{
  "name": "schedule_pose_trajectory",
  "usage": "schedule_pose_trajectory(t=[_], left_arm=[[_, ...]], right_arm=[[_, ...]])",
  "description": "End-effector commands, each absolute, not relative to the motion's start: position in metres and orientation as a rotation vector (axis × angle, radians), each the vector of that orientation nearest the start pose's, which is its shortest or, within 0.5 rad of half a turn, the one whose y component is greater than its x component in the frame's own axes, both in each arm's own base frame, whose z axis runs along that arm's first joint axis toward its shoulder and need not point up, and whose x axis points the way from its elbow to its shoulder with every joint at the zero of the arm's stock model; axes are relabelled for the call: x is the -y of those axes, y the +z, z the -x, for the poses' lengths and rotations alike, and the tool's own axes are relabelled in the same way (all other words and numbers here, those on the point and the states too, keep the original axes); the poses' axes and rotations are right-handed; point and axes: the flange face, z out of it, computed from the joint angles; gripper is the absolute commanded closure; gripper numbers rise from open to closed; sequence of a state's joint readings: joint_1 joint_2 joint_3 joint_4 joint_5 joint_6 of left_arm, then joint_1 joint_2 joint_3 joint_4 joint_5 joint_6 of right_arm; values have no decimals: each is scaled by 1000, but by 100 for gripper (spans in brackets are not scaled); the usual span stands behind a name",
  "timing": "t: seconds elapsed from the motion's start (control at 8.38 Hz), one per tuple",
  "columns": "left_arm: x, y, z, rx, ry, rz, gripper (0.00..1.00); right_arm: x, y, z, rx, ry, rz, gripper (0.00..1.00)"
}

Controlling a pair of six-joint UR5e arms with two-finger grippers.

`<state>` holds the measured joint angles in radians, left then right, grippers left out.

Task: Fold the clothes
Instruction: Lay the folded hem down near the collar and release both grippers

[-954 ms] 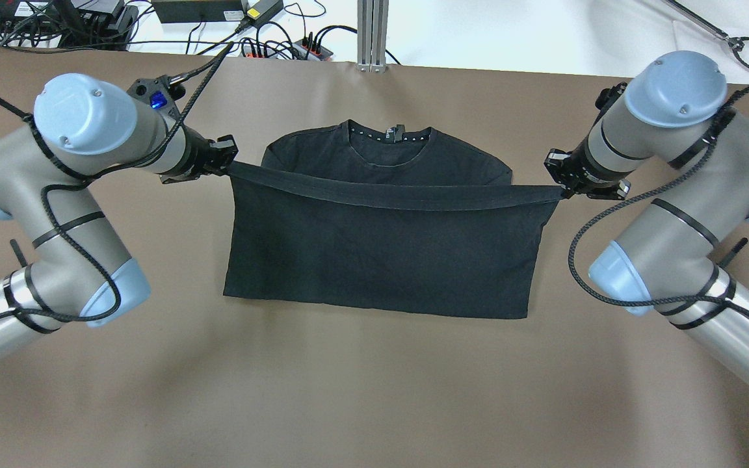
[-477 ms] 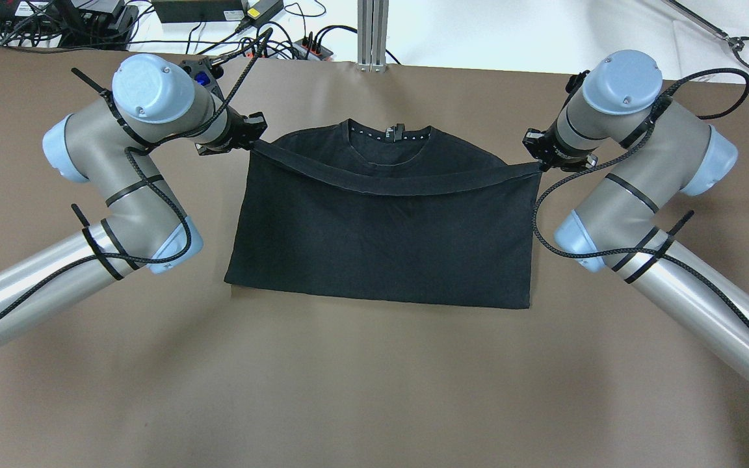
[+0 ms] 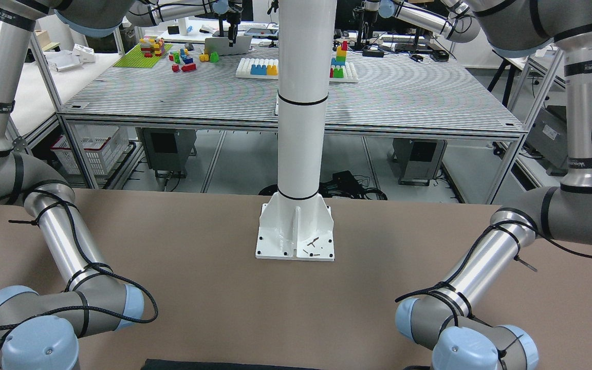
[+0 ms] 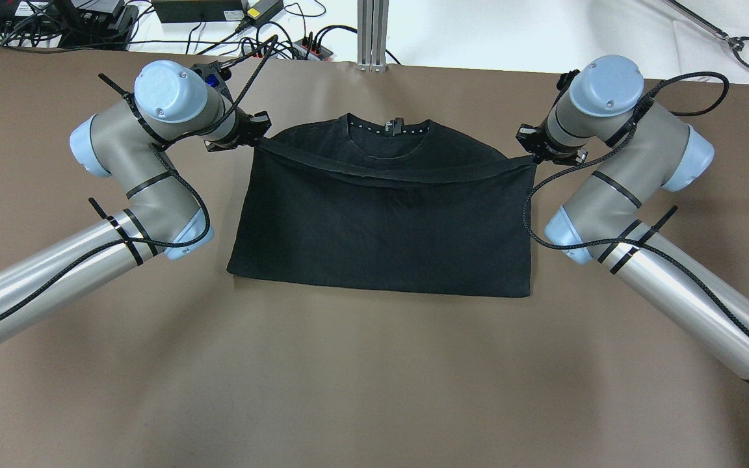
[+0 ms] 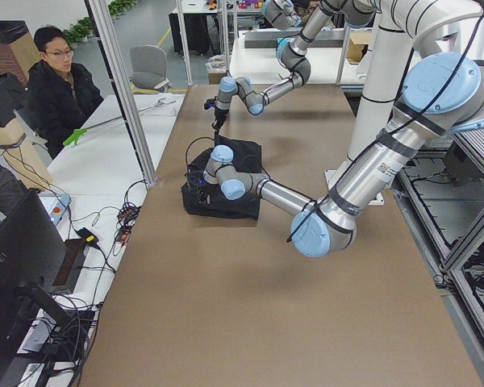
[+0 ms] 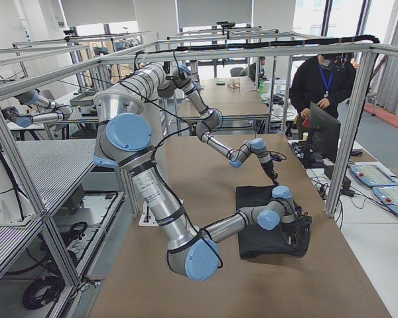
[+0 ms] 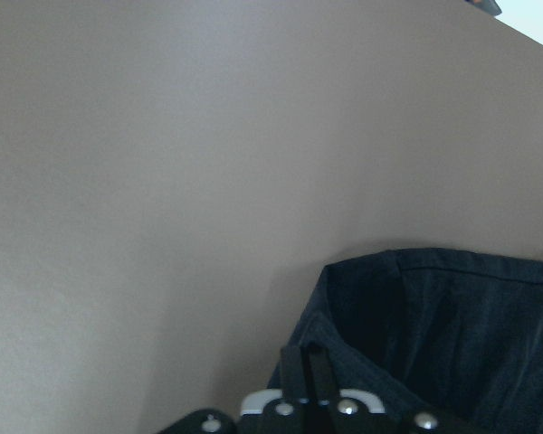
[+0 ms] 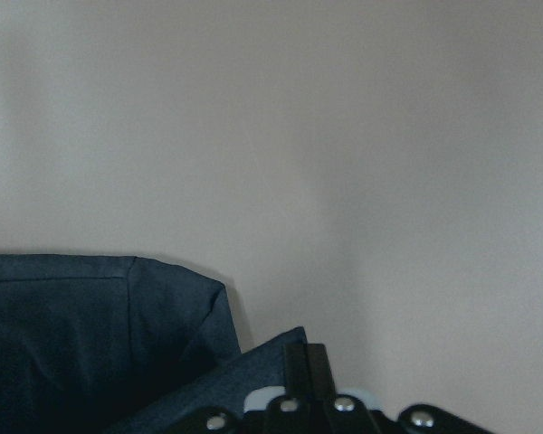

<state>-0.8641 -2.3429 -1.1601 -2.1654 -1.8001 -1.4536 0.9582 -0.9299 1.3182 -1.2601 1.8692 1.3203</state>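
Front-facing: only a black strip of the clothes point(image 3: 224, 366) is seen, at 6 o'clock on the table point(image 3: 198, 298).

Overhead: the clothes lie mid-table with the collar point(image 4: 389, 132) at 12 o'clock. The hem point(image 4: 384, 179) is pinched at 10 o'clock by the left gripper point(image 4: 259, 135) and at 2 o'clock by the right gripper point(image 4: 525, 148).

Wrist views: both are clamped on fabric.

It is advised that both corners be lowered level, under even tension, just short of the collar before release.

Left arm point(image 4: 121, 169): elbow bent, wrist turned inward.
Left gripper point(image 4: 261, 138): fingers pinching shirt point(image 4: 381, 227) corner.
Right arm point(image 4: 621, 175): mirrored pose.
Right gripper point(image 4: 530, 156): fingers pinching opposite corner.
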Motion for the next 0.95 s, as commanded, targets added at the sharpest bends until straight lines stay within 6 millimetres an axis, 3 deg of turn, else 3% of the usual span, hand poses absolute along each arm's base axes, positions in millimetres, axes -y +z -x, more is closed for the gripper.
schedule_pose_trajectory(t=[0.0, 0.12, 0.36, 0.48, 0.6, 0.72, 0.84], left_arm=[[702, 330, -420, -952, -604, -270, 64], [711, 331, -408, -957, -620, -280, 54], [710, 329, -410, -966, -615, -277, 47], [710, 330, -408, -966, -617, -278, 43], [710, 331, -408, -965, -618, -276, 42], [710, 329, -408, -968, -620, -277, 42], [709, 326, -409, -972, -620, -279, 42]], right_arm=[[684, 370, 354, 732, 577, -197, 49], [685, 366, 354, 742, 580, -222, 36], [676, 360, 349, 812, 623, -232, 33], [637, 357, 332, 873, 602, -247, 33], [579, 367, 323, 908, 556, -224, 33], [535, 368, 326, 933, 516, -207, 33], [501, 381, 326, 942, 541, -160, 33]])
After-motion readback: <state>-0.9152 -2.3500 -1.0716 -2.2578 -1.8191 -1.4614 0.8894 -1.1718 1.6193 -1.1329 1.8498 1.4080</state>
